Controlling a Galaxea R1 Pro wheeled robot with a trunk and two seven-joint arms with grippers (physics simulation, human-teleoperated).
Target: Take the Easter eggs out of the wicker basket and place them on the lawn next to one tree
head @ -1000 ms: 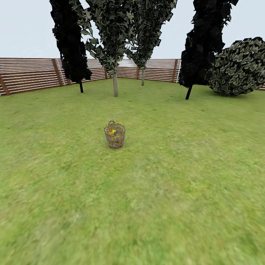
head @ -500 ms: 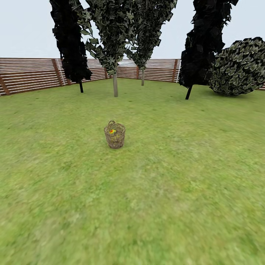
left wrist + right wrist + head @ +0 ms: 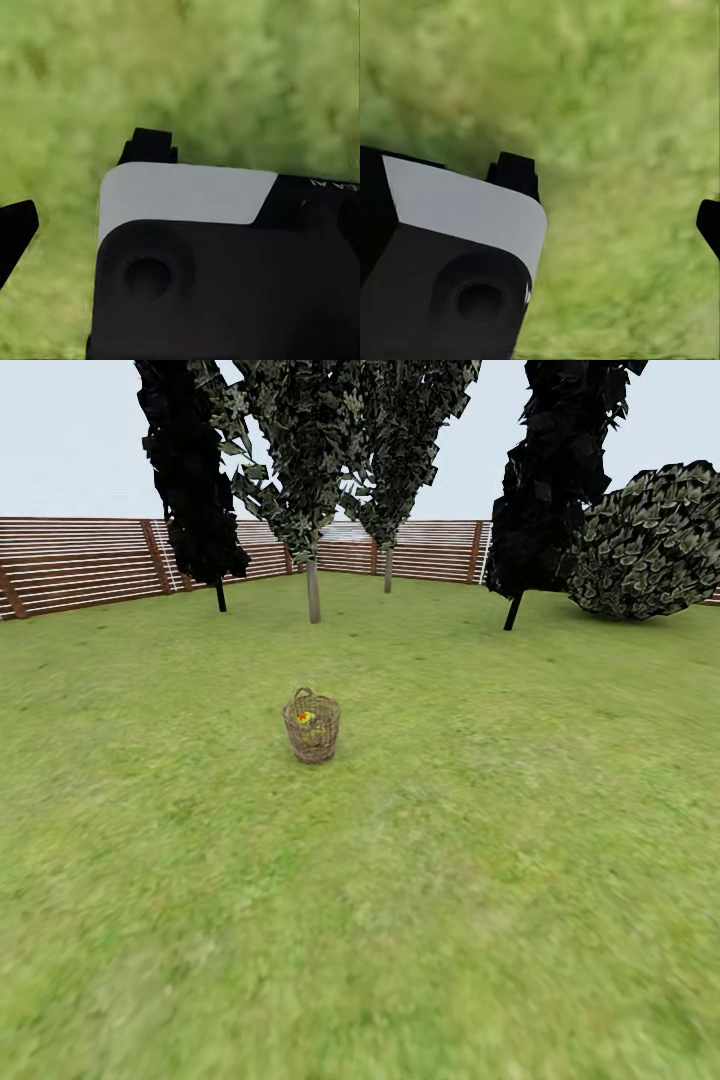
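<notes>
L gripper (image 3: 82,184): fingers spread wide, nothing held, grass below. R gripper (image 3: 611,199): same, wide apart, empty. Basket (image 3: 312,728): upright mid-lawn (image 3: 500,840), well ahead of me, eggs (image 3: 306,717) inside, count unclear. Tree (image 3: 313,588): pale trunk, beyond basket by fence (image 3: 80,560). Step, I judge: drive up. I'd stop w/ basket centred, within reach, slow approach so base doesn't tip it.
</notes>
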